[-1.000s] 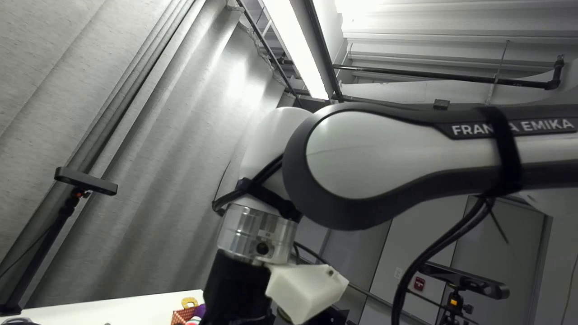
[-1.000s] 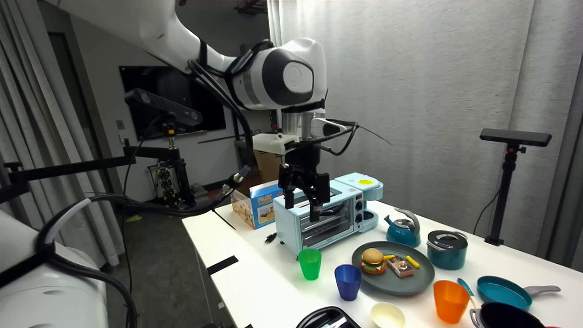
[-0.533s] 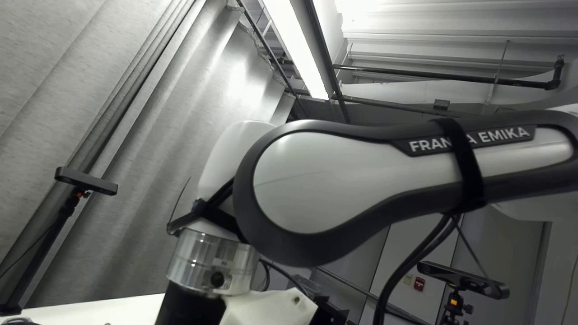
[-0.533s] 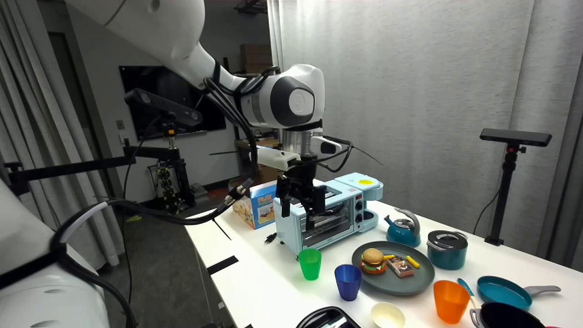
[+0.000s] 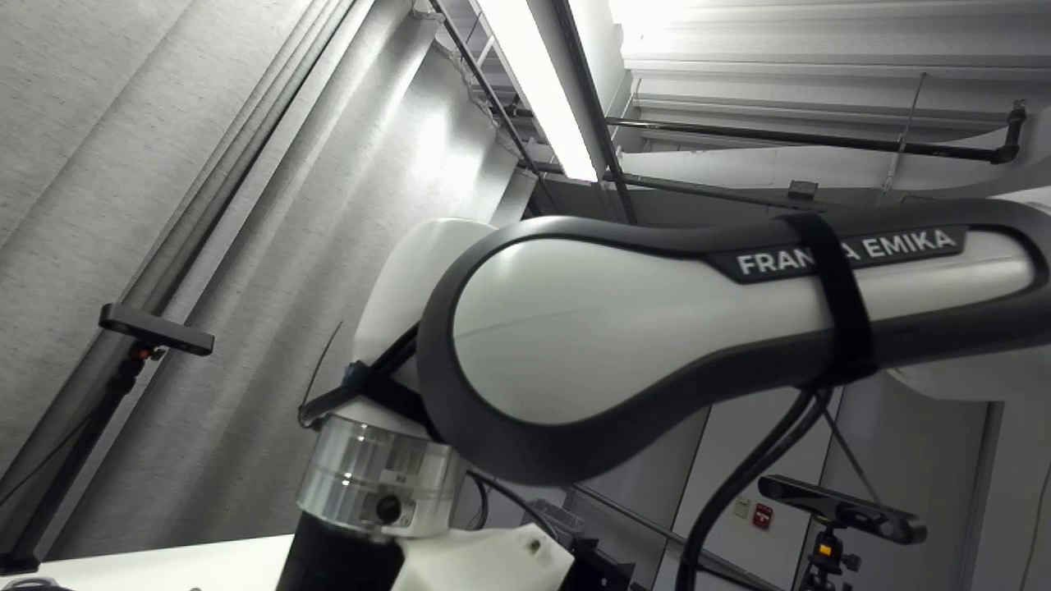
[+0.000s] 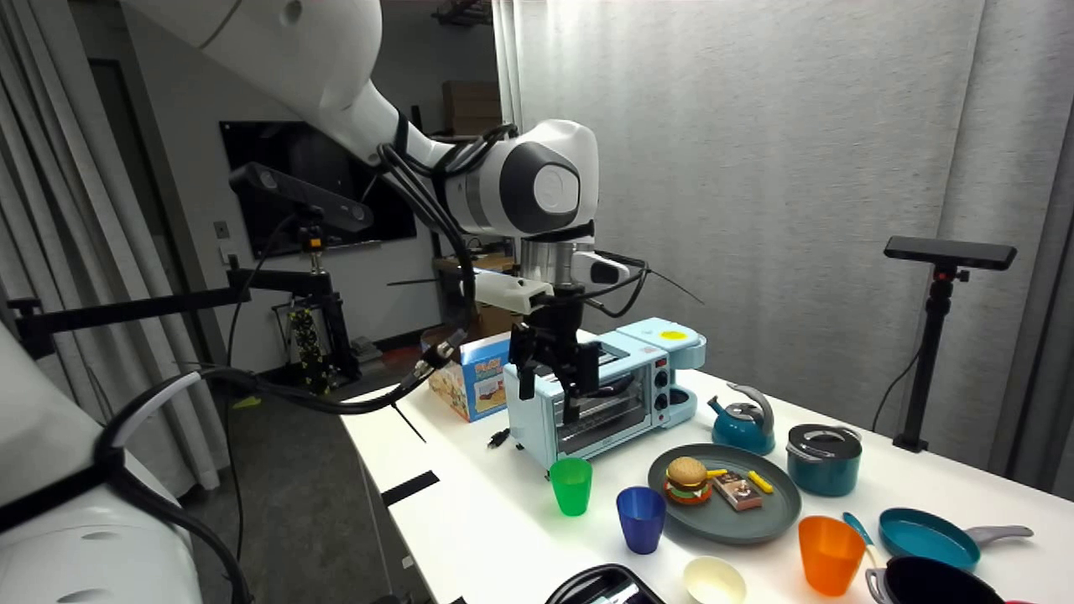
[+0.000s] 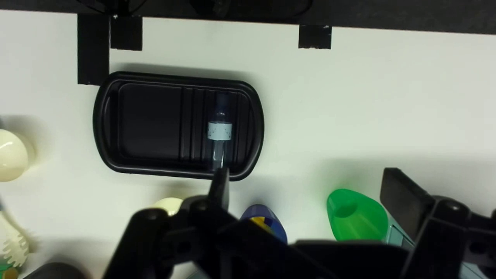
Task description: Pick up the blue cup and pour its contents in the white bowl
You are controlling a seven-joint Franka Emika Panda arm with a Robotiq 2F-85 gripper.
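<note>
The blue cup (image 6: 641,522) stands upright on the white table in an exterior view. In the wrist view the blue cup (image 7: 259,211) is partly hidden by my gripper, and something yellow shows inside it. A cream-white bowl (image 6: 714,581) sits beside the cup. In the wrist view a pale bowl (image 7: 169,203) is mostly hidden behind the left finger. My gripper (image 6: 550,404) is open and empty, high above the table in front of the toaster oven. In the wrist view the fingers of the gripper (image 7: 306,180) are wide apart.
A green cup (image 6: 572,486), toaster oven (image 6: 604,394), grey plate (image 6: 722,528) with toy food, and orange cup (image 6: 829,555) surround the blue cup. A black tray (image 7: 151,120) holds a clear bottle. A second cream bowl (image 7: 13,155) is at the wrist view's left edge.
The arm and gripper have come down, mostly between one second and half a second ago, and have hardly moved since. The cups and bowl have not moved.
</note>
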